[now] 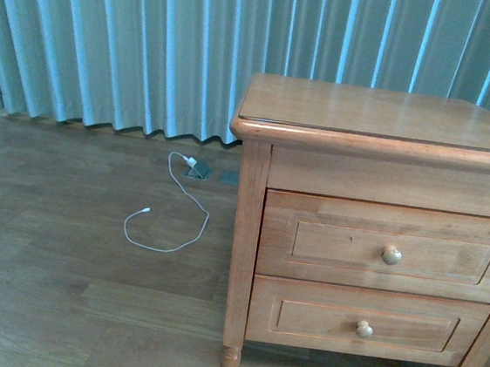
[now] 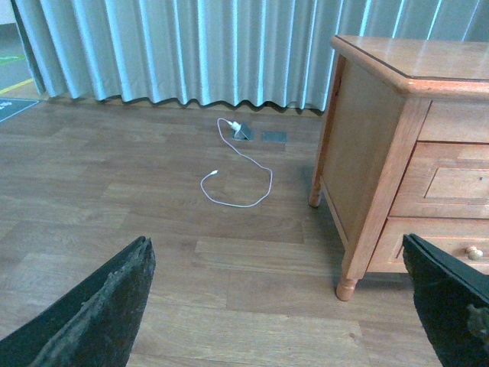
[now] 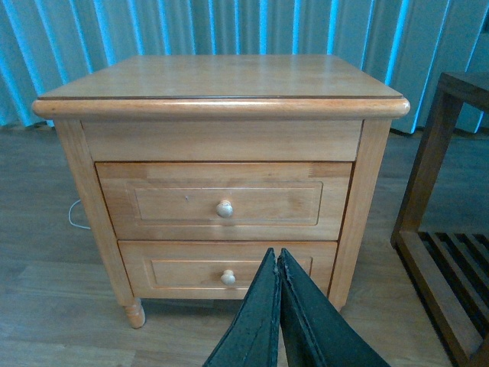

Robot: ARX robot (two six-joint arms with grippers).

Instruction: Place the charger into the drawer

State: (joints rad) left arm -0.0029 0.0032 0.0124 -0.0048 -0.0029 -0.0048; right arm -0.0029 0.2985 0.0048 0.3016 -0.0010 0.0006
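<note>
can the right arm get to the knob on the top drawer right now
Probably yes. In the right wrist view the right gripper, fingers pressed together, faces the nightstand head-on, and nothing stands between it and the upper drawer with its knob. The drawer is closed; the gripper would need to open first.

The nightstand [image 1: 372, 223] stands on the floor [image 1: 50, 286], in front of the curtain [image 1: 155, 43]. In its front, the drawer [image 1: 379, 247] sits directly above the lower drawer [image 1: 362, 322]. Left of the nightstand, a thin cable [image 1: 171, 220] lies looped on the floor, running back to a floor socket [image 1: 199, 169] near the curtain. Right of the nightstand stands a slatted rack [image 3: 447, 229].
</note>
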